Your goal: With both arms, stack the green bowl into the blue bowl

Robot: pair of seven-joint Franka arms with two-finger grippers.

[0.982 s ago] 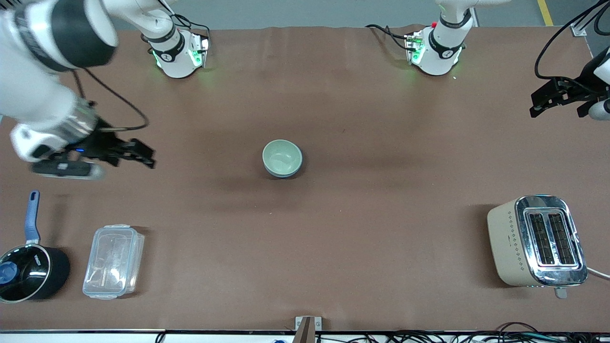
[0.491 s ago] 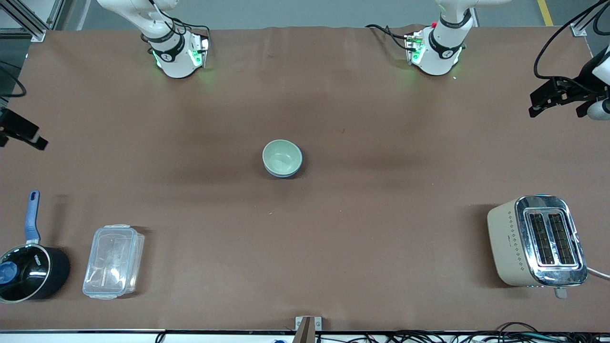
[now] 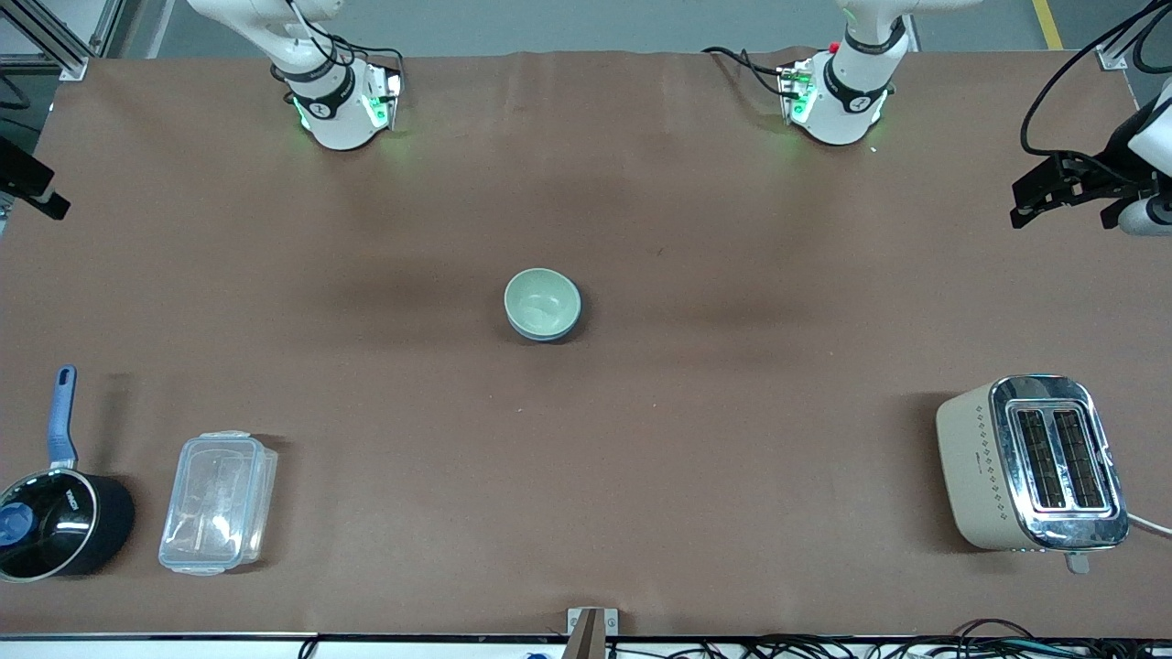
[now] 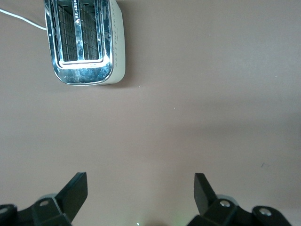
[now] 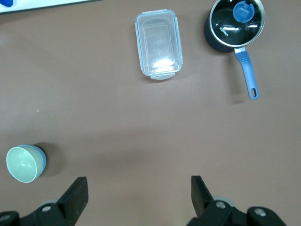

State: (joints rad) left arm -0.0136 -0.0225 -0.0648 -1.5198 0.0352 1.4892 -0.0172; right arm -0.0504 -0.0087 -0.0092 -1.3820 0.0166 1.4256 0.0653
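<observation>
Bowls: I count two, nested; the green bowl (image 3: pixel 542 302) sits inside the blue bowl (image 3: pixel 544 333), mid-surface, and I take this stack as my landmark
Blue bowl visibility: only a thin rim of it shows under the green one in the front view; in the right wrist view a blue edge (image 5: pixel 42 161) shows beside the green bowl (image 5: pixel 21 163)
Surface: one brown surface (image 3: pixel 732 275), carrying everything
Arms: two, both drawn away from the bowl stack and up in the air
Left tool: one, the left tool (image 4: pixel 141 195) hangs over bare surface toward the left arm's end, well apart from the bowls; its fingers (image 4: pixel 75 190) stand wide with nothing between them
Right tool: one, the right tool (image 5: pixel 138 197) is over the right arm's end of the surface, well apart from the bowls; fingers (image 5: pixel 77 195) spread wide, gripping nothing; in the front view only a dark piece shows at the frame edge
Toaster: one, cream and chrome toaster (image 3: pixel 1030 462), nearer the front camera than the bowls, toward the left arm's end; its cord is cut off by the frame
Saucepan: one, black saucepan (image 3: pixel 55 522) with a blue handle, nearer the front camera than the bowls, toward the right arm's end; partly cut off at the frame edge
Container: one, clear plastic container (image 3: pixel 218 502), just beside the saucepan, on its bowl-stack side
</observation>
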